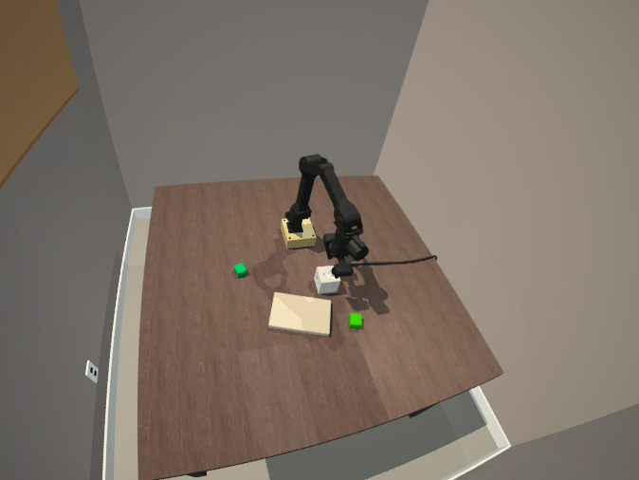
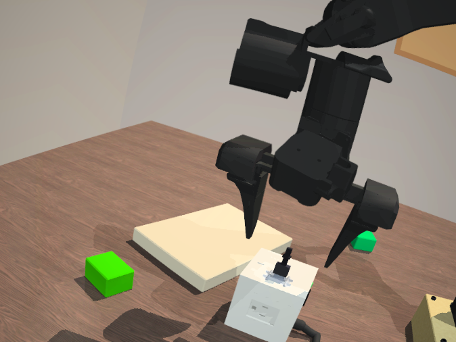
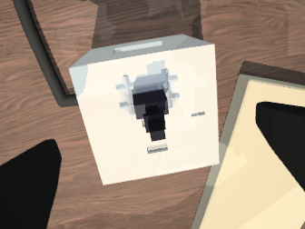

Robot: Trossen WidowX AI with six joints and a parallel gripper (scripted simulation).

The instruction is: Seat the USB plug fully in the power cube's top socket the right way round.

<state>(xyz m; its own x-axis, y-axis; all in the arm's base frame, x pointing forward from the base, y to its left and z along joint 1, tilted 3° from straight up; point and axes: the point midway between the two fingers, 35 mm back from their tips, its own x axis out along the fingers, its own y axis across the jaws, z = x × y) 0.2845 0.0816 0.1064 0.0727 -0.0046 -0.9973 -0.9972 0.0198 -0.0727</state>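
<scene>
One hand (image 2: pixel 287 252), fully open, holding nothing, above USB plug (image 2: pixel 283 267) upright in power cube (image 2: pixel 270 294).

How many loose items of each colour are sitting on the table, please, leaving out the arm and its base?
Green cubes: 2
White power cube: 1
Cream flat slab: 1
Black USB plug, upright in the cube's top socket: 1
Black cable running from the cube to the table edge: 1
Total: 6
</scene>
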